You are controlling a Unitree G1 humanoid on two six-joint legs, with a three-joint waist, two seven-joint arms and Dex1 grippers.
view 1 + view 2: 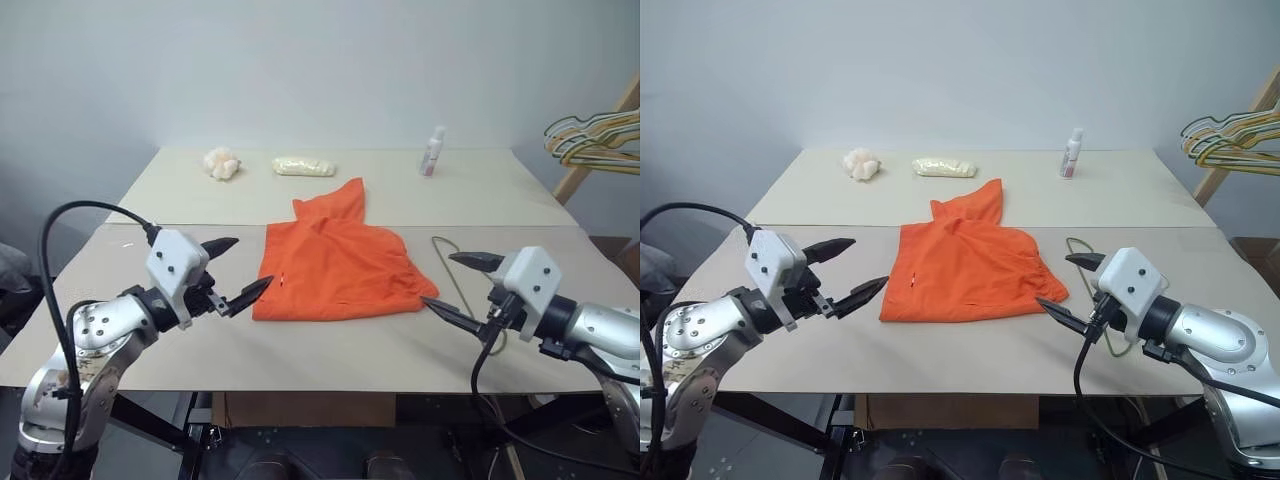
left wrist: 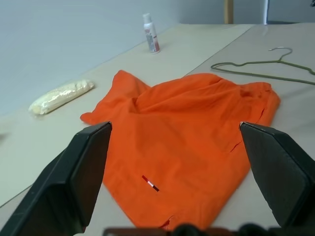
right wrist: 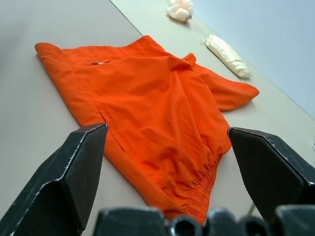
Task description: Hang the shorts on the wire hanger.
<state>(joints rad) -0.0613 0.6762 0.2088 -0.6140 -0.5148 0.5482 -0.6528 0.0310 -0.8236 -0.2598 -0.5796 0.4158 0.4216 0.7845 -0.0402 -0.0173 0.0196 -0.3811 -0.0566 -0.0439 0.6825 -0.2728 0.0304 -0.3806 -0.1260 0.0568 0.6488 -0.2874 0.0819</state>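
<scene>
The big beige table (image 1: pixel 330 345) holds everything, and both arms hang just above its near edge. The orange shorts (image 1: pixel 335 268) lie flat in the middle, between the two grippers, with one leg flopped up toward the far side. The left gripper (image 1: pixel 232 268) has its two black fingers spread wide and holds nothing; the shorts' edge is just past its fingertips. The right gripper (image 1: pixel 455 285) is wide too and empty, with the gathered waistband just past its lower finger. The thin wire hanger (image 2: pixel 268 66) lies flat on the table close beside the right gripper, just beyond the waistband side of the shorts. Far past both grippers sit a small white bottle (image 1: pixel 432 152), a pale bag (image 1: pixel 303 166) and a fluffy white lump (image 1: pixel 221 162). A bunch of yellow hangers (image 1: pixel 592 137) hangs off past the right gripper. The hanger looks thin and flat, so the fingers could slide over it and miss. The shorts look soft, so a grab could pinch both layers or drag them onto the hanger.
</scene>
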